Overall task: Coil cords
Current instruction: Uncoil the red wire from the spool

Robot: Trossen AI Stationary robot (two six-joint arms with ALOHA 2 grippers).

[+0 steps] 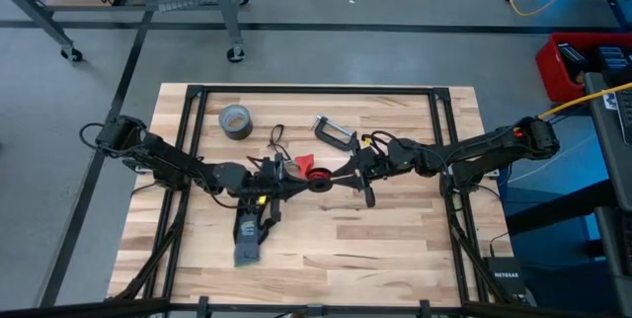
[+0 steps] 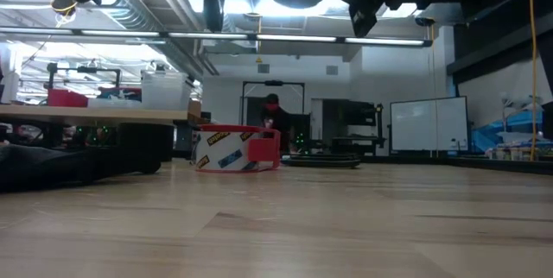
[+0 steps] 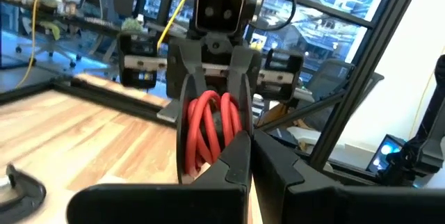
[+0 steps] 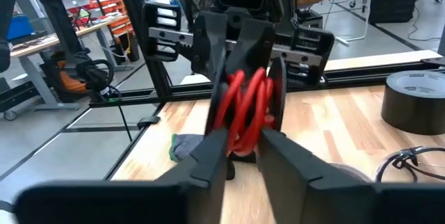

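A red cord (image 1: pixel 317 176), wound into a small coil, hangs above the table's middle between my two grippers. My left gripper (image 1: pixel 296 175) comes from the left and my right gripper (image 1: pixel 337 173) from the right, facing each other almost level. Both are shut on the coil. The left wrist view shows the coil (image 3: pixel 208 123) upright, and so does the right wrist view (image 4: pixel 243 109). A black looped cord (image 1: pixel 276 140) lies on the table beyond the left gripper. Its loops also show in the right wrist view (image 4: pixel 410 161). My left gripper pinches the rim of the coil's black spool (image 3: pixel 221 156) between its two fingertips, coming level from the table's left. The coil stands upright, clear of the table. My right gripper has the coil's flat sides (image 4: pixel 240 137) between its two fingers, level from the table's right. In the left wrist view its fingers (image 3: pixel 189 92) stand on either side of the loops.
A grey duct-tape roll (image 1: pixel 235 120) sits at the far left and a C-clamp (image 1: pixel 336 132) at the far middle. A dark glove (image 1: pixel 247 241) lies toward the near edge. A red-edged tape ring (image 2: pixel 238 148) stands on the table in the low view.
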